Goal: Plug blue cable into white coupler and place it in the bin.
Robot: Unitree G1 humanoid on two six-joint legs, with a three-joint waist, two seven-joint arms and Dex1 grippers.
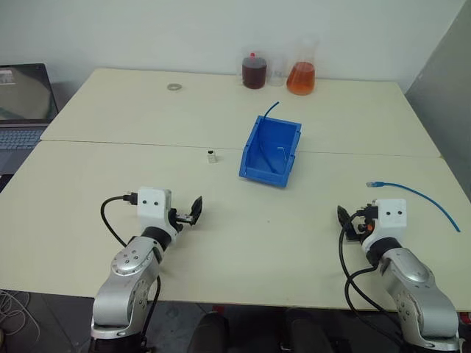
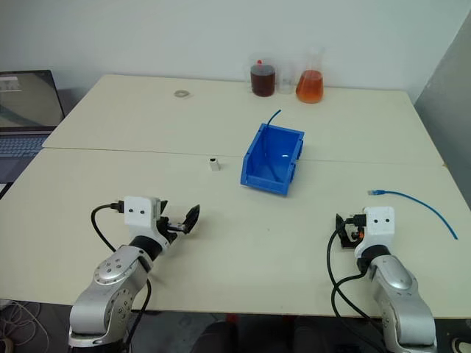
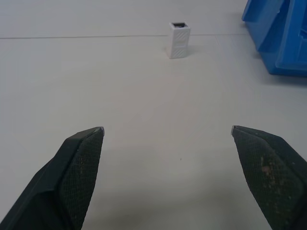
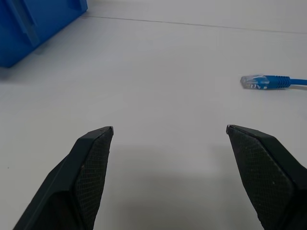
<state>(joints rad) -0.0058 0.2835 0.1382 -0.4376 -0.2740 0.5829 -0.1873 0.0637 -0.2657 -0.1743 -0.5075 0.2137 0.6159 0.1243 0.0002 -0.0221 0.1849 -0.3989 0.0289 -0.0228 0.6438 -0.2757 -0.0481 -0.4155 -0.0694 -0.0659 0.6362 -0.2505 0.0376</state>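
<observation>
The bin (image 1: 270, 149) sits mid-table, its low lip facing the robot. The blue cable (image 1: 419, 194), light and limp, lies at the right, plug pointing left; grip just behind the plug. The white coupler (image 1: 212, 156), rigid and tip-prone, stands upright left of the bin. Left gripper (image 3: 168, 132) and right gripper (image 4: 169, 128) gape empty

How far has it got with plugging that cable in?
Nothing is done yet. The blue cable lies loose on the table, the white coupler stands apart from it, left of the bin. The left end effector and the right end effector are open, holding nothing. Picking up, plugging and binning remain.
</observation>
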